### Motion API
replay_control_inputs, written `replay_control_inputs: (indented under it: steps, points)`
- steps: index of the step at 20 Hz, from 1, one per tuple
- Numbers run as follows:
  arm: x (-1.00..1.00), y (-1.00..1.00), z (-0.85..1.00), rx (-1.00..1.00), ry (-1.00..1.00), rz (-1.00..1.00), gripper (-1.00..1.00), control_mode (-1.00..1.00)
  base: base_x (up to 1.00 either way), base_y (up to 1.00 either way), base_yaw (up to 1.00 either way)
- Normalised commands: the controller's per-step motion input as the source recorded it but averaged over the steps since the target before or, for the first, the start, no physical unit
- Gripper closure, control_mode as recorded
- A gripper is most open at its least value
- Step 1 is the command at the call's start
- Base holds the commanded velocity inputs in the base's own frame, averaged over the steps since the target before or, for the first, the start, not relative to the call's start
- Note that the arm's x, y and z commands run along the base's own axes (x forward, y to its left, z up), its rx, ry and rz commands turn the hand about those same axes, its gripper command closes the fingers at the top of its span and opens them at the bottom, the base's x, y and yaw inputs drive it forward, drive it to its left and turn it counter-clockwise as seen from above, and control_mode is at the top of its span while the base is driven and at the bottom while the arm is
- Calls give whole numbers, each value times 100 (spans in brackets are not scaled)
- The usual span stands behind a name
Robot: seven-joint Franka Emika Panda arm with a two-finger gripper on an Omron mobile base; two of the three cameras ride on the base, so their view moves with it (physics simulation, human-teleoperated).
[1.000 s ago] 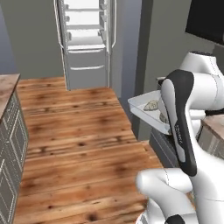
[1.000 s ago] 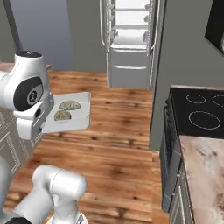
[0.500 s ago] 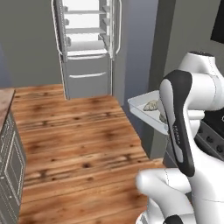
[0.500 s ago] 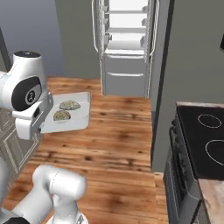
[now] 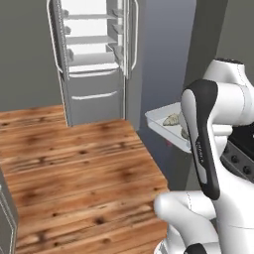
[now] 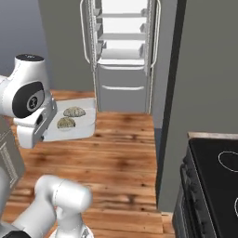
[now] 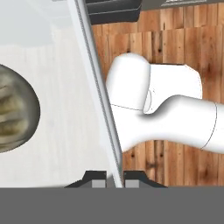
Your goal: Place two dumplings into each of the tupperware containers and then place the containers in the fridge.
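Two dumplings point(image 6: 69, 117) lie side by side in the container point(image 6: 86, 130), which sits at mid-left of the right base view, held off the wood floor point(image 6: 116, 162). The hand point(image 7: 114, 178) is clamped on the container's rim at the bottom of the hand view. Top centre, the fridge point(image 6: 122, 51) stands open, white shelves showing.

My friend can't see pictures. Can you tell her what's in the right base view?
A white robot arm carries a clear tupperware container with two dumplings inside, above a wooden floor. Straight ahead the grey fridge stands open, showing white shelves. A black stove sits at lower right.
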Motion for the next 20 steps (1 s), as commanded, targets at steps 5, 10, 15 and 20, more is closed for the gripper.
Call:
replay_control_inputs:
  steps: [5, 10, 15, 20]
  points:
    - [0, 0, 0, 0, 0, 0, 100, 100, 100, -4, 6]
    - [0, 0, 0, 0, 0, 0, 100, 100, 100, -29, 12]
    - [0, 0, 0, 0, 0, 0, 100, 100, 100, -26, 11]
    - [0, 0, 0, 0, 0, 0, 100, 100, 100, -26, 11]
